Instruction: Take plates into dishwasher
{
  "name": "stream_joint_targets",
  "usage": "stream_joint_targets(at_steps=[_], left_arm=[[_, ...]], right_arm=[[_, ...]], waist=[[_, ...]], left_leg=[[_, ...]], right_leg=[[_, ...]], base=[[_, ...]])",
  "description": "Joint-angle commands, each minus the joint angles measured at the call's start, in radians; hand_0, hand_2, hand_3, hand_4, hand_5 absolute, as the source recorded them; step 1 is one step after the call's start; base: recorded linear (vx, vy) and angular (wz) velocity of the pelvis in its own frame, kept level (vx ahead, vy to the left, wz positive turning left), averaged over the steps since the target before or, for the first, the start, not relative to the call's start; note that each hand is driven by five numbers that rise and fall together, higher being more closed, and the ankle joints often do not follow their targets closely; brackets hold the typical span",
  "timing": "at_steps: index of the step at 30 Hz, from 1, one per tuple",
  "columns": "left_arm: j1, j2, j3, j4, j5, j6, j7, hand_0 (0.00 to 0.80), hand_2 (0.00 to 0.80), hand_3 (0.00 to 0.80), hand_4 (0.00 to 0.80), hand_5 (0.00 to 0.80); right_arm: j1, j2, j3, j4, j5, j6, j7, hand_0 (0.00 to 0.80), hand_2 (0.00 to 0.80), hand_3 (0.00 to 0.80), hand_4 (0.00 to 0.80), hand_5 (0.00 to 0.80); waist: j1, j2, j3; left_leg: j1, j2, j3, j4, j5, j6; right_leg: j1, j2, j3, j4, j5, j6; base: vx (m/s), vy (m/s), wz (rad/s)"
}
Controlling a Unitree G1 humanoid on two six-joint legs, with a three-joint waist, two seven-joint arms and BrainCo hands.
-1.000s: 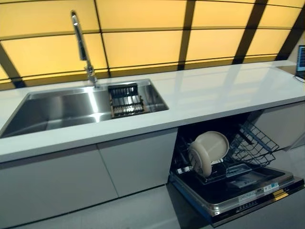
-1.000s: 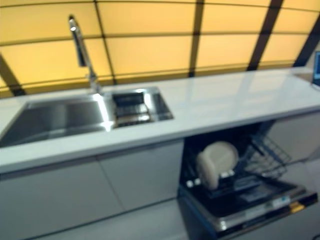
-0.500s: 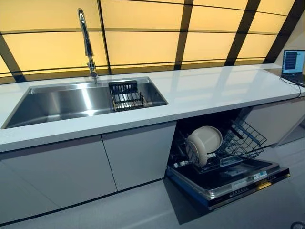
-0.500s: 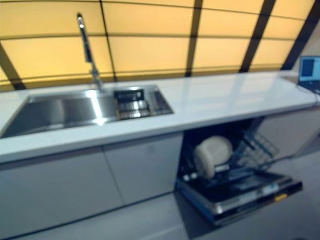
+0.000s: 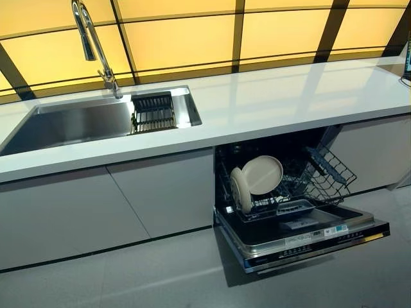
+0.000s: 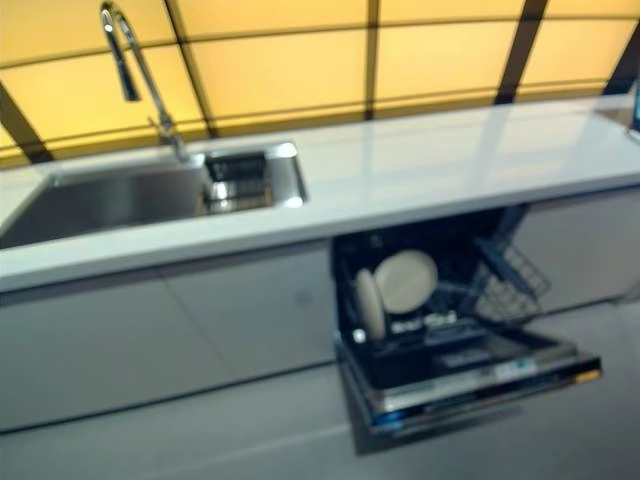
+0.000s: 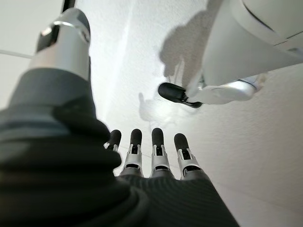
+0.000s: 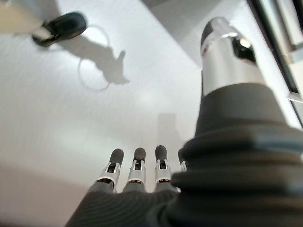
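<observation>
Both hands hang empty over the pale floor (image 7: 142, 56), the left hand (image 7: 151, 156) and right hand (image 8: 137, 172) each with fingers straight and relaxed, thumb apart. Nearest ahead, the dishwasher door (image 5: 302, 240) lies dropped open; behind it two cream plates (image 5: 255, 178) stand on edge in the lower rack (image 5: 321, 176). Farther back, a white countertop (image 5: 282, 96) holds the steel sink (image 5: 77, 122) with its drainer basket (image 5: 153, 112) and the faucet (image 5: 90, 45).

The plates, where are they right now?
In the left eye view, the two plates stand on edge in the open dishwasher's lower rack, at its left end, under the white counter right of the sink.
</observation>
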Motion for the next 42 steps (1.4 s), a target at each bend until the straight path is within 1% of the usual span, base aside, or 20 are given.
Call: stream_joint_targets(at_steps=[1, 3, 5, 10, 11, 15, 17, 18, 19, 23, 26, 27, 28, 33, 35, 37, 38, 39, 41, 42], left_arm=[[-0.01, 0.048, 0.042, 0.057, -0.019, -0.047, 0.017, 0.0, 0.0, 0.0, 0.0, 0.0], [0.007, 0.034, 0.044, 0.067, -0.016, -0.064, 0.01, 0.0, 0.0, 0.0, 0.0, 0.0], [0.025, 0.028, 0.053, 0.067, -0.008, -0.075, -0.008, 0.0, 0.0, 0.0, 0.0, 0.0], [0.012, 0.013, 0.04, 0.073, -0.012, -0.095, -0.034, 0.0, 0.0, 0.0, 0.0, 0.0], [0.01, 0.011, 0.039, 0.074, -0.012, -0.097, -0.037, 0.0, 0.0, 0.0, 0.0, 0.0], [-0.009, -0.02, 0.01, 0.057, -0.044, -0.102, -0.045, 0.0, 0.0, 0.0, 0.0, 0.0], [-0.01, -0.025, 0.007, 0.052, -0.05, -0.103, -0.046, 0.0, 0.0, 0.0, 0.0, 0.0], [-0.007, -0.04, 0.001, 0.049, -0.06, -0.108, -0.045, 0.0, 0.0, 0.0, 0.0, 0.0], [-0.005, -0.045, 0.001, 0.048, -0.065, -0.111, -0.045, 0.0, 0.0, 0.0, 0.0, 0.0], [0.007, -0.057, -0.009, 0.046, -0.067, -0.117, -0.055, 0.0, 0.0, 0.0, 0.0, 0.0], [0.014, -0.065, -0.026, 0.049, -0.069, -0.119, -0.071, 0.0, 0.0, 0.0, 0.0, 0.0], [0.013, -0.065, -0.026, 0.049, -0.069, -0.119, -0.072, 0.0, 0.0, 0.0, 0.0, 0.0], [0.011, -0.072, -0.038, 0.057, -0.076, -0.126, -0.08, 0.0, 0.0, 0.0, 0.0, 0.0], [0.007, -0.103, -0.075, 0.068, -0.107, -0.149, -0.112, 0.0, 0.0, 0.0, 0.0, 0.0], [0.009, -0.112, -0.087, 0.071, -0.118, -0.153, -0.12, 0.0, 0.0, 0.0, 0.0, 0.0], [0.019, -0.125, -0.096, 0.08, -0.116, -0.155, -0.131, 0.0, 0.0, 0.0, 0.0, 0.0], [0.034, -0.137, -0.109, 0.083, -0.118, -0.154, -0.136, 0.0, 0.0, 0.0, 0.0, 0.0], [0.042, -0.143, -0.115, 0.081, -0.12, -0.154, -0.137, 0.0, 0.0, 0.0, 0.0, 0.0], [0.057, -0.152, -0.124, 0.079, -0.115, -0.156, -0.141, 0.0, 0.0, 0.0, 0.0, 0.0], [0.063, -0.155, -0.124, 0.081, -0.112, -0.159, -0.143, 0.0, 0.0, 0.0, 0.0, 0.0]], right_arm=[[-0.013, 0.063, -0.037, 0.008, 0.112, -0.072, 0.072, 0.0, 0.0, 0.0, 0.0, 0.0], [-0.008, 0.078, -0.051, -0.005, 0.177, -0.097, 0.121, 0.0, 0.0, 0.0, 0.0, 0.0], [-0.001, 0.094, -0.061, -0.017, 0.244, -0.093, 0.17, 0.0, 0.0, 0.0, 0.0, 0.0], [-0.029, 0.118, -0.053, -0.013, 0.401, -0.112, 0.247, 0.0, 0.0, 0.0, 0.0, 0.0], [-0.033, 0.12, -0.052, -0.011, 0.408, -0.113, 0.252, 0.0, 0.0, 0.0, 0.0, 0.0], [-0.098, 0.116, -0.018, -0.007, 0.462, -0.119, 0.282, 0.0, 0.0, 0.0, 0.0, 0.0], [-0.111, 0.112, -0.013, -0.003, 0.472, -0.118, 0.286, 0.0, 0.0, 0.0, 0.0, 0.0], [-0.137, 0.111, 0.0, 0.005, 0.479, -0.12, 0.299, 0.0, 0.0, 0.0, 0.0, 0.0], [-0.147, 0.109, 0.005, 0.008, 0.479, -0.123, 0.306, 0.0, 0.0, 0.0, 0.0, 0.0], [-0.173, 0.103, 0.01, 0.01, 0.516, -0.135, 0.313, 0.0, 0.0, 0.0, 0.0, 0.0], [-0.207, 0.085, 0.008, 0.0, 0.595, -0.143, 0.333, 0.0, 0.0, 0.0, 0.0, 0.0], [-0.207, 0.083, 0.008, 0.0, 0.596, -0.143, 0.333, 0.0, 0.0, 0.0, 0.0, 0.0], [-0.231, 0.074, 0.008, -0.004, 0.637, -0.147, 0.345, 0.0, 0.0, 0.0, 0.0, 0.0], [-0.304, 0.042, -0.001, -0.02, 0.744, -0.163, 0.358, 0.0, 0.0, 0.0, 0.0, 0.0], [-0.322, 0.037, -0.001, -0.023, 0.767, -0.162, 0.361, 0.0, 0.0, 0.0, 0.0, 0.0], [-0.344, 0.027, -0.003, -0.028, 0.794, -0.153, 0.368, 0.0, 0.0, 0.0, 0.0, 0.0], [-0.362, 0.018, -0.005, -0.043, 0.809, -0.138, 0.381, 0.0, 0.0, 0.0, 0.0, 0.0], [-0.369, 0.011, -0.005, -0.057, 0.821, -0.13, 0.394, 0.0, 0.0, 0.0, 0.0, 0.0], [-0.378, 0.012, -0.004, -0.084, 0.828, -0.114, 0.433, 0.0, 0.0, 0.0, 0.0, 0.0], [-0.389, 0.017, 0.002, -0.104, 0.825, -0.116, 0.458, 0.0, 0.0, 0.0, 0.0, 0.0]], waist=[[0.015, -0.057, -0.019], [0.014, -0.048, -0.018], [0.014, -0.038, -0.012], [0.02, -0.01, 0.019], [0.021, -0.007, 0.022], [0.034, 0.031, 0.062], [0.037, 0.038, 0.067], [0.047, 0.058, 0.076], [0.051, 0.067, 0.079], [0.063, 0.094, 0.084], [0.072, 0.125, 0.097], [0.071, 0.125, 0.097], [0.07, 0.142, 0.105], [0.064, 0.197, 0.128], [0.062, 0.209, 0.132], [0.061, 0.226, 0.132], [0.057, 0.239, 0.129], [0.057, 0.25, 0.127], [0.056, 0.258, 0.122], [0.059, 0.264, 0.117]], left_leg=[[-0.011, -0.014, -0.021, -0.062, 0.077, -0.058], [-0.015, -0.017, -0.027, -0.062, 0.079, -0.06], [-0.013, -0.018, -0.026, -0.062, 0.08, -0.059], [-0.038, -0.034, -0.038, -0.062, 0.089, -0.057], [-0.04, -0.036, -0.039, -0.062, 0.09, -0.056], [-0.083, -0.069, -0.063, -0.062, 0.1, -0.048], [-0.089, -0.076, -0.069, -0.062, 0.101, -0.046], [-0.099, -0.091, -0.081, -0.062, 0.104, -0.042], [-0.1, -0.097, -0.087, -0.062, 0.105, -0.04], [-0.099, -0.111, -0.093, -0.062, 0.107, -0.037], [-0.103, -0.122, -0.096, -0.055, 0.111, -0.037], [-0.104, -0.122, -0.096, -0.055, 0.111, -0.038], [-0.106, -0.126, -0.094, -0.052, 0.114, -0.039], [-0.112, -0.145, -0.087, -0.024, 0.11, -0.041], [-0.113, -0.15, -0.087, -0.013, 0.105, -0.041], [-0.108, -0.157, -0.084, 0.0, 0.099, -0.042], [-0.093, -0.166, -0.079, 0.002, 0.093, -0.045], [-0.093, -0.169, -0.077, 0.004, 0.097, -0.044], [-0.077, -0.178, -0.074, 0.001, 0.092, -0.044], [-0.077, -0.18, -0.074, 0.0, 0.098, -0.042]], right_leg=[[0.025, -0.058, 0.004, 0.042, -0.015, 0.051], [0.029, -0.056, -0.003, 0.065, -0.044, 0.04], [0.023, -0.054, -0.005, 0.105, -0.077, 0.028], [-0.019, -0.054, -0.003, 0.163, -0.108, 0.013], [-0.022, -0.054, -0.002, 0.166, -0.109, 0.012], [-0.056, -0.057, 0.002, 0.171, -0.113, -0.001], [-0.061, -0.059, 0.003, 0.172, -0.114, -0.003], [-0.066, -0.061, 0.005, 0.173, -0.118, -0.007], [-0.069, -0.062, 0.007, 0.178, -0.123, -0.01], [-0.069, -0.069, -0.001, 0.194, -0.137, -0.017], [-0.079, -0.081, -0.013, 0.219, -0.151, -0.024], [-0.08, -0.081, -0.013, 0.22, -0.152, -0.024], [-0.091, -0.088, -0.015, 0.236, -0.159, -0.028], [-0.121, -0.122, -0.005, 0.296, -0.187, -0.039], [-0.124, -0.132, -0.003, 0.309, -0.192, -0.039], [-0.124, -0.147, -0.002, 0.325, -0.198, -0.04], [-0.116, -0.162, -0.002, 0.336, -0.211, -0.04], [-0.114, -0.164, -0.002, 0.333, -0.202, -0.041], [-0.098, -0.173, -0.005, 0.334, -0.212, -0.039], [-0.094, -0.171, -0.008, 0.324, -0.2, -0.039]], base=[[0.003, -0.058, 0.01], [0.01, -0.039, 0.03], [0.0, 0.0, 0.0], [-0.078, -0.012, 0.02], [-0.147, 0.002, 0.02], [-0.16, 0.049, 0.07], [-0.089, 0.066, 0.14], [-0.091, 0.109, 0.06], [-0.071, 0.119, 0.01], [-0.017, 0.065, 0.03], [-0.039, 0.065, 0.14], [-0.052, 0.082, 0.12], [-0.054, 0.091, 0.1], [-0.056, 0.139, 0.11], [0.004, 0.115, 0.06], [0.097, 0.18, 0.07], [0.119, 0.245, 0.08], [0.102, 0.207, 0.08], [0.071, 0.118, 0.06], [0.065, 0.094, 0.06]])
